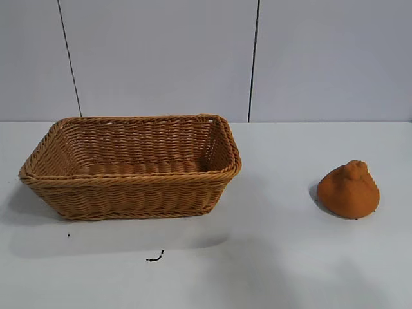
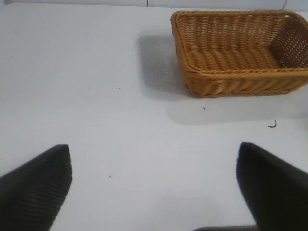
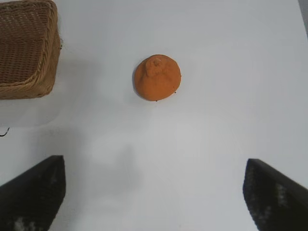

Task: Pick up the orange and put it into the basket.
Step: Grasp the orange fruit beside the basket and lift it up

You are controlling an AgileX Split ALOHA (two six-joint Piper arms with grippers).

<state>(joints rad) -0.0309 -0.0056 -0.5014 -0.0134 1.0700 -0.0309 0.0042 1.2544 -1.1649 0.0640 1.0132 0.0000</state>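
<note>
**Holding both tools wide above the table, orange outside the basket**

Item 1, the orange (image 1: 348,189): dull orange fruit with a knob on top, sitting on the white table (image 1: 277,257) at the right of the exterior frame, middle height. It is well apart from the basket and touches nothing but the table. In my right wrist view the orange (image 3: 157,77) lies in the upper middle of the frame.

Item 2, the basket (image 1: 132,183): rectangular woven wicker, light brown, flared sides, braided rim. It stands upright at the left centre of the exterior frame. Its inside shows only weave. The basket (image 2: 240,77) fills the upper right of my left wrist view; a corner of it (image 3: 29,86) shows at the upper left of my right wrist view.

Item 3, my left tool (image 2: 154,187): fingers spread far apart at the lower corners of its frame, bare table between them, holding nothing.

Item 4, my right tool (image 3: 154,192): fingers likewise wide apart at the lower corners, empty, the orange beyond them.

Item 5, small dark scrap (image 1: 155,258): on the table at lower centre left, in front of the basket.
</note>
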